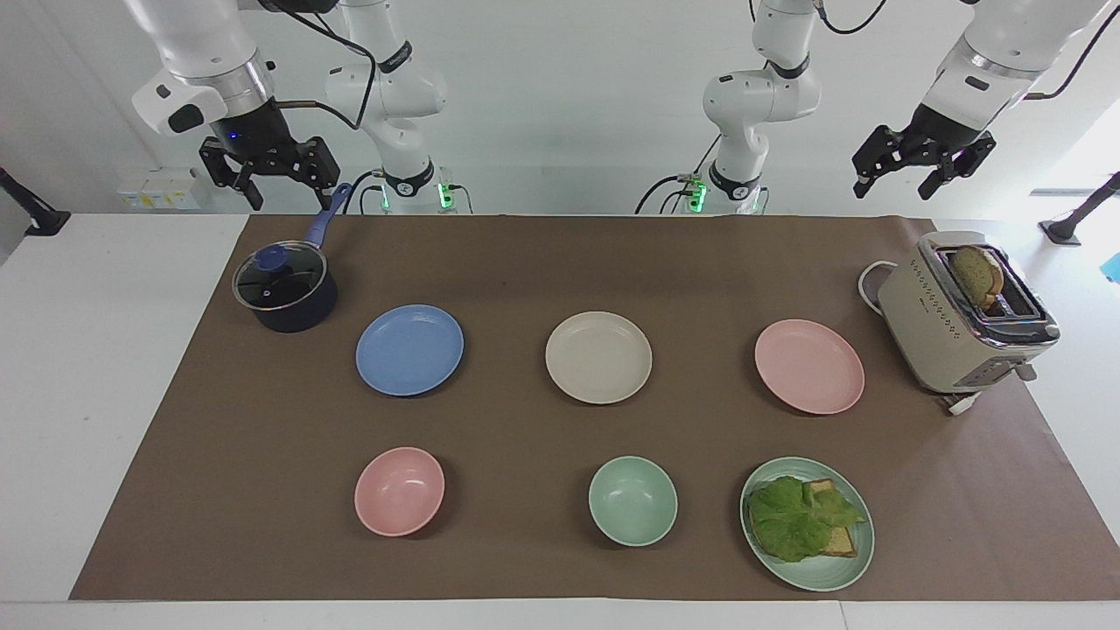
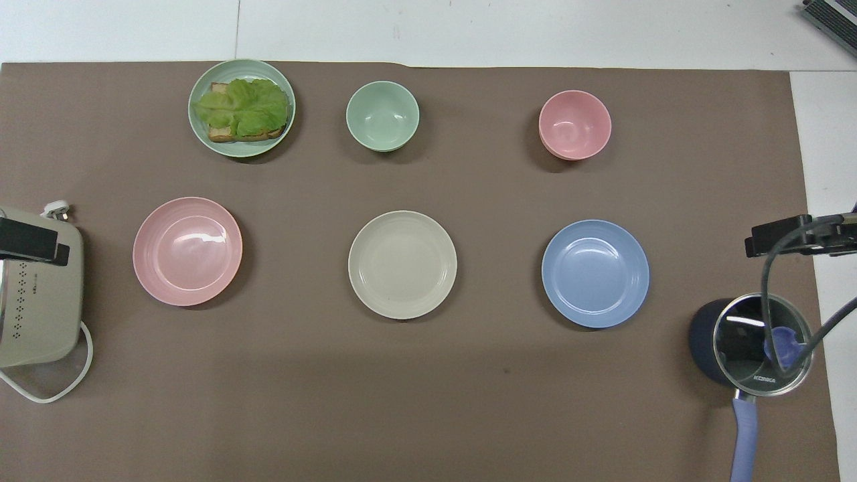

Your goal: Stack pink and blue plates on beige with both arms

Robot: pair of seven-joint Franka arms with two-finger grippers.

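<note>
Beige plate [image 1: 598, 357] sits between pink plate [image 1: 809, 366] and blue plate [image 1: 409, 349], one per arm; left gripper [image 1: 920, 166] and right gripper [image 1: 267, 171] hang raised, fingers apart, empty.

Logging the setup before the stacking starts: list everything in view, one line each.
pink plate: one, pale pink, toward the left arm's end, beside the toaster
beige plate: one, cream, middle
blue plate: one, blue, beside the pot
pink bowl: one, farther out than the blue plate
green bowl: one, pale green
green plate: one, holding bread and lettuce
toaster: one, beige, bread in slot
pot: one, dark blue, glass lid on
left gripper: open, raised, waiting
right gripper: open, raised above the pot
</note>
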